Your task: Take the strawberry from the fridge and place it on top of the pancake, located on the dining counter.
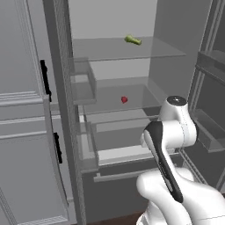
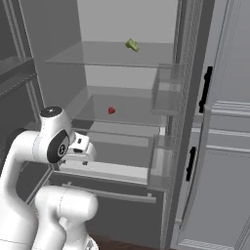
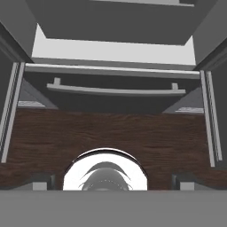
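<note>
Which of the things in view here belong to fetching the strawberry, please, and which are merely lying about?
Belong to the job:
- strawberry, on the middle glass shelf
- fridge, standing open
- pincer, open, pointing down at the floor

Just lying about:
- small green item, on the upper shelf
- panelled cabinet beside the fridge

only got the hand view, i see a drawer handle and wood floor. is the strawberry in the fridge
Observer: Yes. The strawberry lies on the middle glass shelf of the open fridge.
Operator: anything else in there
Observer: A small green item on the shelf above.
Operator: is the hand near the berry
Observer: No. The hand sits out in front of the fridge, high above the bottom drawer.
</note>
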{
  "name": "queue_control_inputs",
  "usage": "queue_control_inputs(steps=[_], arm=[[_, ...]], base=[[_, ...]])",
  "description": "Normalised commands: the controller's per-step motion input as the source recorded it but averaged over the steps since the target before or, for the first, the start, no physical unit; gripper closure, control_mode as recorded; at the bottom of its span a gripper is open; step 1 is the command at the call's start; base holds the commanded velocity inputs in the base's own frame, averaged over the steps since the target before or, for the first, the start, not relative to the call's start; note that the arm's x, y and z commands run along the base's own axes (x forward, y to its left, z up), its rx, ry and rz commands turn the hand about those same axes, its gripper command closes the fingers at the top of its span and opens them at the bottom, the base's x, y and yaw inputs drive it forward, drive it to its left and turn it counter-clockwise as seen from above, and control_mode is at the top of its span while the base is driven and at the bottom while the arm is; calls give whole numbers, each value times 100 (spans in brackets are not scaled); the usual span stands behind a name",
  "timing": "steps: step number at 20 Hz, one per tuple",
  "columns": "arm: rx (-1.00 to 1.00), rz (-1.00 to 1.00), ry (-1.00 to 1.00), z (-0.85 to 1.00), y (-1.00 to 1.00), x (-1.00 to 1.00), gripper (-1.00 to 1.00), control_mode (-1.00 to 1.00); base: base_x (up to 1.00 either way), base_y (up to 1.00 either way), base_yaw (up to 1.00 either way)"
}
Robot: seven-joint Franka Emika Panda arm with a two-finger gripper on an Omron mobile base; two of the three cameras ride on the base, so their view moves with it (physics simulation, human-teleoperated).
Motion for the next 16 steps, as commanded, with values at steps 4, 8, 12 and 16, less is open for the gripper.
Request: queue_control_inputs(steps=[4, 8, 12, 16], arm=[[0, 0, 0, 0, 0, 0, -100, 100], [0, 0, 0, 0, 0, 0, -100, 100], [0, 0, 0, 0, 0, 0, -100, 100], [0, 0, 0, 0, 0, 0, -100, 100]], base=[[50, 0, 0], [54, 0, 0], [51, 0, 0], [48, 0, 0]])
